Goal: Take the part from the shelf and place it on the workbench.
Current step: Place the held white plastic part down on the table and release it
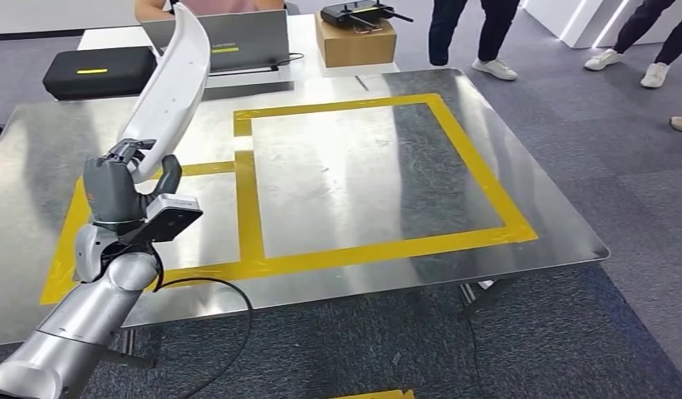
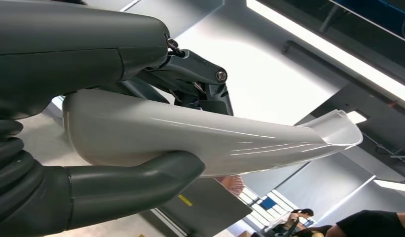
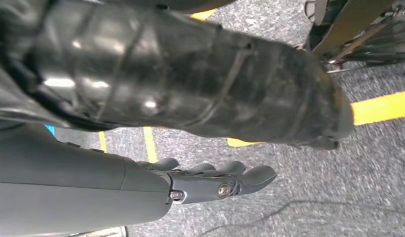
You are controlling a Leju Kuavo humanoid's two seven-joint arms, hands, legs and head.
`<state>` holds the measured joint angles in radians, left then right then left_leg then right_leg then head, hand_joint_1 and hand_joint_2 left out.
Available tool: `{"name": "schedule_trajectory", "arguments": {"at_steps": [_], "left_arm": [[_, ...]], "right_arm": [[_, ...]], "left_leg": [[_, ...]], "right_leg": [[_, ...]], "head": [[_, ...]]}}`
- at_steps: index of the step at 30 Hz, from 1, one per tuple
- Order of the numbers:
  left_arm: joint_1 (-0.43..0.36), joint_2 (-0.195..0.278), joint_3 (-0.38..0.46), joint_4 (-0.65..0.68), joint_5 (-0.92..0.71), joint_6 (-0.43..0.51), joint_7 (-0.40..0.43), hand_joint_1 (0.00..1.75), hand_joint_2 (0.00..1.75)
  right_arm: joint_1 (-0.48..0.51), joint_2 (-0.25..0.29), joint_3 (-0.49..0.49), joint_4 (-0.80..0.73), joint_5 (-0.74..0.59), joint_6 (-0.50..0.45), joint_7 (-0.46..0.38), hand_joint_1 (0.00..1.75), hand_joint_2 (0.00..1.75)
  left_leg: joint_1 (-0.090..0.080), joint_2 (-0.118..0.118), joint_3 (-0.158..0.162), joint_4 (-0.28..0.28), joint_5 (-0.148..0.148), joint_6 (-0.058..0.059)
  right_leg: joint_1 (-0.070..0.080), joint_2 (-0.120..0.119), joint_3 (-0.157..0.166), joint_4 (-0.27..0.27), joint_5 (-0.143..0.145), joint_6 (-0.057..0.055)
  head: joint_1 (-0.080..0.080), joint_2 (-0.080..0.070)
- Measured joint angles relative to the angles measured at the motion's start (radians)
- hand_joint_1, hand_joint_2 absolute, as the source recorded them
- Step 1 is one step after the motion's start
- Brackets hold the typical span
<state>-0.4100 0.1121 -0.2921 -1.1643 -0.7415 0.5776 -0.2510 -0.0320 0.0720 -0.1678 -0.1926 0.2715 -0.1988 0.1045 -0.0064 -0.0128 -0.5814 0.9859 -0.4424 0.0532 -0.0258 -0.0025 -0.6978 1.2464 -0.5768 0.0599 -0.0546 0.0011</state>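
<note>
A long white curved part (image 1: 173, 79) stands nearly upright over the left side of the steel workbench (image 1: 520, 166), its lower end held by my left hand (image 1: 121, 189). In the left wrist view the thumb and the dark fingers (image 2: 200, 91) wrap the part (image 2: 230, 143) from both sides. The hand hovers above the left yellow-taped rectangle (image 1: 80, 216). My right hand (image 3: 210, 182) hangs by my side over grey carpet, fingers stretched out and holding nothing.
A large yellow-taped square (image 1: 478, 166) marks the middle of the bench. Behind the bench are a black case (image 1: 96, 71), a laptop (image 1: 229, 37) and a cardboard box (image 1: 356, 41) with a controller. People stand at the far side and at the right.
</note>
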Motion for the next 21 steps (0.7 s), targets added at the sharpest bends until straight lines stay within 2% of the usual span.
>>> {"name": "schedule_trajectory", "arguments": {"at_steps": [2,3,4,7,9,10,12,13,14,15,17,18,19,20,21], "left_arm": [[0.000,0.000,0.000,0.001,0.000,0.000,0.000,1.75,1.75],[0.000,0.000,0.000,0.001,0.000,0.000,0.000,1.75,1.75],[-0.001,0.001,0.001,0.001,0.000,0.000,0.000,1.75,1.75],[-0.002,0.001,0.001,0.001,0.000,-0.001,0.000,1.75,1.75],[-0.003,0.002,0.001,0.001,0.000,-0.001,0.000,1.75,1.75],[-0.003,0.003,0.001,0.001,0.000,-0.001,0.000,1.75,1.75],[-0.002,0.003,0.001,0.002,0.000,-0.001,0.000,1.75,1.75],[0.000,0.003,0.001,0.002,0.000,-0.002,0.001,1.75,1.75],[0.002,0.003,0.001,0.003,0.000,-0.002,0.001,1.75,1.75],[0.003,0.003,0.001,0.003,0.000,-0.003,0.002,1.75,1.75],[0.002,0.004,0.001,0.004,0.000,-0.005,0.003,1.75,1.75],[0.001,0.004,0.001,0.004,0.000,-0.006,0.003,1.75,1.75],[0.000,0.004,0.001,0.004,0.000,-0.007,0.003,1.75,1.75],[-0.001,0.004,0.001,0.005,0.000,-0.009,0.003,1.75,1.75],[-0.002,0.004,0.001,0.006,-0.001,-0.012,0.003,1.75,1.75]], "right_arm": [[-0.001,0.000,0.000,0.000,0.000,0.000,0.000,0.00,0.00],[-0.001,0.000,0.000,0.000,0.000,0.000,0.000,0.00,0.00],[-0.002,0.000,0.000,0.000,0.001,0.000,0.000,0.00,0.00],[-0.001,0.000,0.000,0.000,0.002,-0.001,0.000,0.00,0.00],[-0.002,0.000,0.000,0.000,0.003,-0.001,-0.001,0.00,0.00],[-0.002,0.000,0.000,0.000,0.004,0.000,-0.001,0.00,0.00],[-0.001,0.000,0.000,0.000,0.005,0.000,-0.001,0.00,0.00],[-0.001,0.000,0.000,0.000,0.005,0.000,-0.001,0.00,0.00],[-0.001,0.000,0.000,0.000,0.005,0.000,-0.001,0.00,0.00],[-0.001,0.000,0.000,0.000,0.005,0.000,-0.001,0.00,0.00],[-0.002,0.000,0.000,0.000,0.006,0.000,-0.001,0.00,0.00],[-0.002,0.000,0.000,0.000,0.006,0.000,-0.001,0.00,0.00],[-0.003,0.000,0.000,0.000,0.006,0.000,-0.001,0.00,0.00],[-0.003,0.000,0.000,0.000,0.005,0.000,-0.002,0.00,0.00],[-0.002,0.000,0.000,0.000,0.005,0.000,-0.002,0.00,0.00]], "left_leg": [[0.001,-0.005,0.000,0.009,-0.007,-0.010],[0.000,-0.007,-0.003,0.017,-0.012,-0.016],[-0.001,-0.009,-0.006,0.023,-0.014,-0.022],[0.000,-0.012,-0.012,0.028,-0.016,-0.037],[0.003,-0.008,-0.024,0.055,-0.036,-0.048],[0.005,-0.006,-0.043,0.099,-0.062,-0.055],[0.010,-0.002,-0.106,0.233,-0.122,-0.066],[0.012,-0.002,-0.134,0.292,-0.141,-0.069],[0.014,-0.002,-0.148,0.317,-0.141,-0.071],[0.015,-0.001,-0.141,0.300,-0.121,-0.070],[0.016,0.002,-0.080,0.170,-0.051,-0.066],[0.014,0.005,-0.046,0.101,-0.027,-0.062],[0.012,0.007,-0.023,0.054,-0.016,-0.059],[0.010,0.009,-0.012,0.029,-0.015,-0.056],[0.009,0.008,-0.011,0.024,-0.017,-0.056]], "right_leg": [[-0.001,0.004,0.056,-0.128,0.071,-0.003],[-0.001,0.007,0.085,-0.187,0.092,-0.006],[0.000,0.010,0.103,-0.221,0.100,-0.009],[0.003,0.010,0.112,-0.233,0.099,-0.025],[0.000,0.007,0.114,-0.236,0.101,-0.038],[-0.002,0.005,0.115,-0.238,0.102,-0.044],[-0.001,0.001,0.115,-0.238,0.100,-0.049],[-0.001,-0.002,0.116,-0.237,0.100,-0.049],[-0.001,-0.004,0.116,-0.237,0.099,-0.050],[-0.001,-0.005,0.117,-0.237,0.099,-0.049],[-0.002,-0.007,0.121,-0.237,0.096,-0.046],[0.000,-0.007,0.123,-0.237,0.095,-0.041],[0.002,-0.007,0.122,-0.237,0.094,-0.036],[0.004,-0.008,0.121,-0.235,0.092,-0.033],[0.006,-0.008,0.119,-0.235,0.092,-0.034]], "head": [[0.000,0.000],[0.000,0.000],[0.000,0.000],[0.001,0.000],[-0.002,0.000],[-0.005,0.000],[-0.009,0.000],[-0.009,0.000],[-0.009,0.000],[-0.009,0.000],[-0.009,0.000],[-0.008,0.000],[-0.008,0.000],[-0.008,0.000],[-0.007,0.000]]}}
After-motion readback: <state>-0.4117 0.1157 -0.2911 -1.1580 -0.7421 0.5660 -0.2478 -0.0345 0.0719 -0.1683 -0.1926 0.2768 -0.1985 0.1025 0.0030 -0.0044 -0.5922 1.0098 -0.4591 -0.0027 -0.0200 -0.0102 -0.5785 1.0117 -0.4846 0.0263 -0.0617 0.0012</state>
